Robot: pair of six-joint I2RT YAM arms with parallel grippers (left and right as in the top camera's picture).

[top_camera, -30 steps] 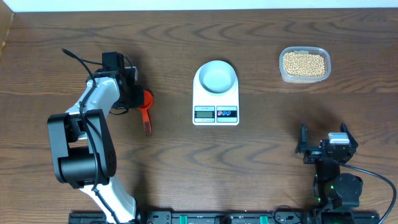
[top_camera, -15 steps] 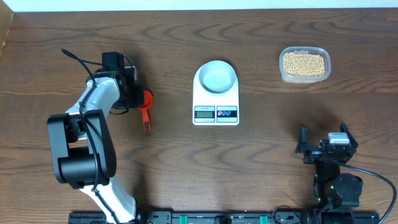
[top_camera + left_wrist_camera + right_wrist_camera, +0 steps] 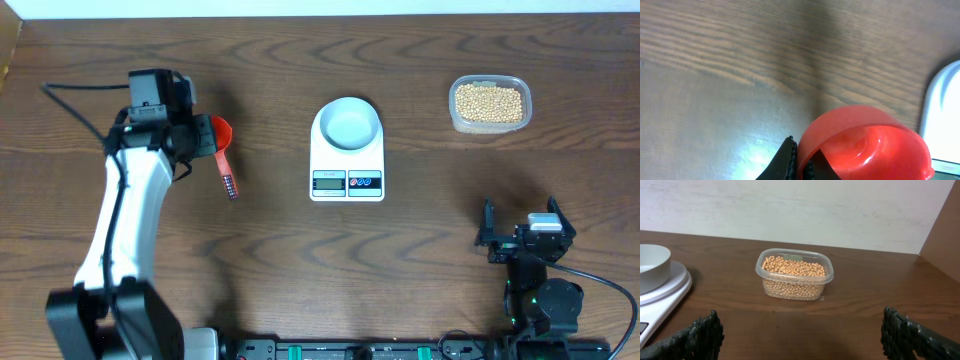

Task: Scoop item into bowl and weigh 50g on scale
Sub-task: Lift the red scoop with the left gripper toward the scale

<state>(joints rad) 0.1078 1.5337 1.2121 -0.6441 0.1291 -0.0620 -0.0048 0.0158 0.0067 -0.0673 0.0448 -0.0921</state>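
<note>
My left gripper is shut on the rim of a red scoop, whose handle points toward the table's front. In the left wrist view the scoop's red cup fills the lower right, pinched between my black fingertips. The pale bowl sits empty on the white scale at the table's centre. Tan beans fill a clear tub at the far right, also seen as beans in the right wrist view. My right gripper rests open near the front right, nothing between its fingers.
The clear tub stands ahead of the right gripper, with the bowl and scale to its left. A pale wall runs along the table's far edge. The scale's corner shows right of the scoop.
The left arm has swung, carrying the red scoop a little toward the table's far edge and leftward. The right arm has not moved.
</note>
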